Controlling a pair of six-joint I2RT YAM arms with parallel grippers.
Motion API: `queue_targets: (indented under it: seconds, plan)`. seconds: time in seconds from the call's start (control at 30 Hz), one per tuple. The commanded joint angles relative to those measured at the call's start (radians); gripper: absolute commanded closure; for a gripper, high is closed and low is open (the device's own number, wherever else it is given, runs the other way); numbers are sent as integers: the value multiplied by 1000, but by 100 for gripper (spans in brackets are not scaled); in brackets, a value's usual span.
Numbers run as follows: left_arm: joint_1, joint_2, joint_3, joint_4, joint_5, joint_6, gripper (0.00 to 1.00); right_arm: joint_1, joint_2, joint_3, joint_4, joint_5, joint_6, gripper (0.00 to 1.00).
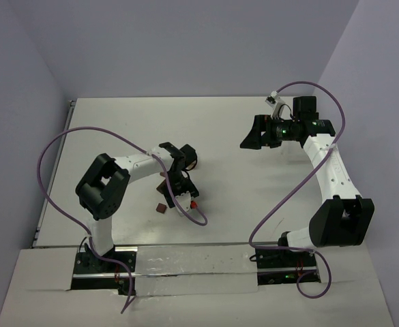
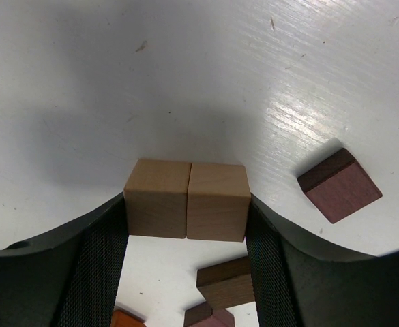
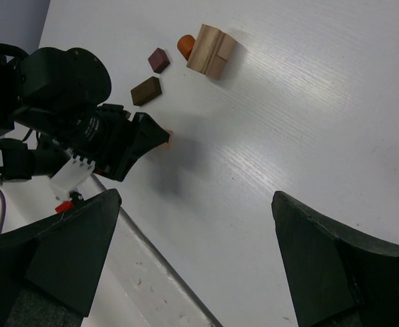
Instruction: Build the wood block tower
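**Operator:** Status of the left gripper (image 2: 187, 204)?

**Technician:** Aligned with the pair of tan cubes (image 2: 157, 197). In the left wrist view the two cubes sit side by side with their faces touching. They fit exactly between the finger pads (image 2: 107, 266), with no gap visible at either outer face. The right wrist view, however, shows a tan pair standing on the table (image 2: 185, 68) apart from the left arm's black wrist body. The fingers are clamped on the pair between them.

**Operator:** Other wood blocks?

**Technician:** All loose on the table, none stacked. In the left wrist view a brown cube (image 2: 226, 281) and a dark reddish cube (image 2: 209, 317) lie near the tan pair. An orange block (image 2: 127, 319) lies beside them, and a second dark reddish cube (image 2: 339, 185) lies apart to the right. No tower exists yet.

**Operator:** Right gripper (image 3: 196, 194)?

**Technician:** Fingers spread wide with nothing between them, held well apart from the blocks.

**Operator:** Step in hand, and next requirement?

**Technician:** Judged as the first pick — acquiring a cube to start the stack. A narrow column takes one cube per level. The next move therefore likely calls for isolating one tan cube from its neighbour, centring the pads on it alone, then setting it squarely on a chosen base cube. Risk: closing across both cubes may let them hinge at the seam — and drop
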Motion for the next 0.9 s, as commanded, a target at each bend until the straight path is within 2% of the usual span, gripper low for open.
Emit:
queue_targets:
  seconds: [0.0,0.23,0.37,0.43,0.5,0.57,0.67,0.73,0.87]
  plan:
    - [-9,5,-3,-4,2,247,40,-10,4,-4,-5,-30,-1,0]
    - [-26,-53,-21,3,40,185,56,-8,-27,-37,25,-69,22,0]
    - [-38,-93,43,-35,149,36,71,-8,-44,-50,37,-86,32,0]
    - [-38,-110,107,-46,227,-104,83,-8,-48,-47,36,-85,33,0]
    - [-38,-122,176,-33,266,-311,92,-8,-49,-43,36,-84,35,0]
    - [-38,-132,216,-7,270,-455,93,-8,-47,-40,36,-84,36,0]
    - [-32,-132,341,18,199,-723,94,-10,-41,-30,26,-85,27,0]
    - [-20,-119,397,13,143,-801,97,-10,-35,-21,20,-85,21,0]
    - [51,-6,605,-131,77,-871,100,-10,-16,1,7,-86,11,0]
